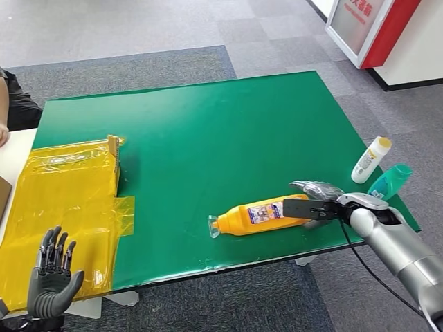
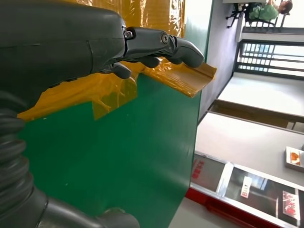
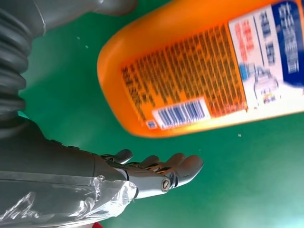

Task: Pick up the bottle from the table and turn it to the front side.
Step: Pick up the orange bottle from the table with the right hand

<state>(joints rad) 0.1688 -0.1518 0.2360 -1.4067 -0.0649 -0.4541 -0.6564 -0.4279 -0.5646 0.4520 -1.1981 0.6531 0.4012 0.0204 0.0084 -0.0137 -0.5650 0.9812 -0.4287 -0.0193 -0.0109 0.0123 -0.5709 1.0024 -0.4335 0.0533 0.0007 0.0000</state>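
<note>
Lower left of the head view: the left hand [image 1: 52, 277] is raised at the near table edge, fingers apart and upright, holding nothing, in front of the yellow plastic film [image 1: 62, 200] taped over the table's left part. Centre: the green table mat [image 1: 209, 131]. Lower centre-right: the orange plastic bottle with a clear cap [image 1: 258, 216] lies on its side on the mat, cap pointing left, its blue-and-white label and barcode panel visible. Right of it: the right hand [image 1: 315, 200] is at the bottle's base end, fingers extended and spread beside it; the wrist view shows a gap between fingers [image 3: 179, 166] and bottle [image 3: 201, 71], so nothing is gripped. Far right edge: a white bottle with yellow cap [image 1: 371, 160] and a teal bottle [image 1: 390, 182].
</note>
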